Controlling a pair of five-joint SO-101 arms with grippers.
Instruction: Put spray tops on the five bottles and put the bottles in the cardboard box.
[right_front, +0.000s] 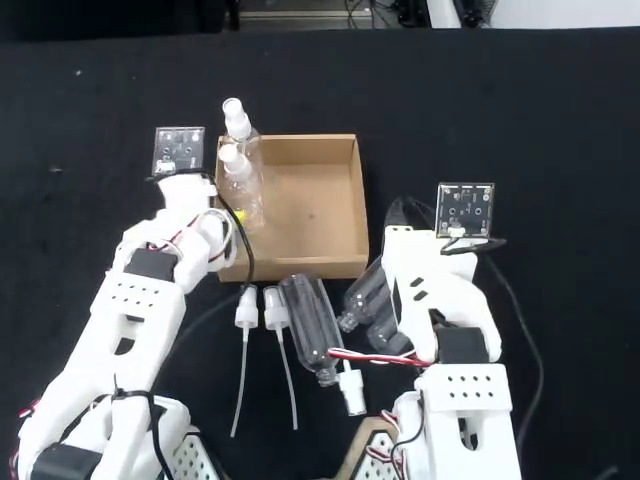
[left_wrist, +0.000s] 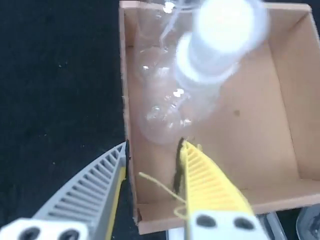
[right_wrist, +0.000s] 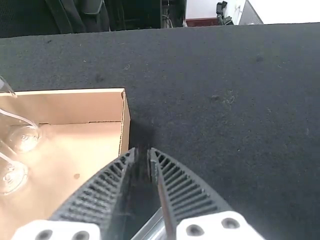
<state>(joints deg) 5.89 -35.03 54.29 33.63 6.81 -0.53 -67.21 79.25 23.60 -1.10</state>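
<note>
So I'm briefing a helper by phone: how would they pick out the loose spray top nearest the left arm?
Find the cardboard box. Just outside its near wall lie two loose white tops with long thin tubes. Take the spray top closest to the left arm; its twin lies beside a clear bottle.

Cardboard box (right_front: 312, 205) on black worktop (right_front: 520, 110). Two capped bottles (right_front: 240, 170) upright inside box, at its left wall. Two loose spray tops (right_front: 260, 308) and clear bottles (right_front: 310, 322) lying flat just in front of box.
</note>
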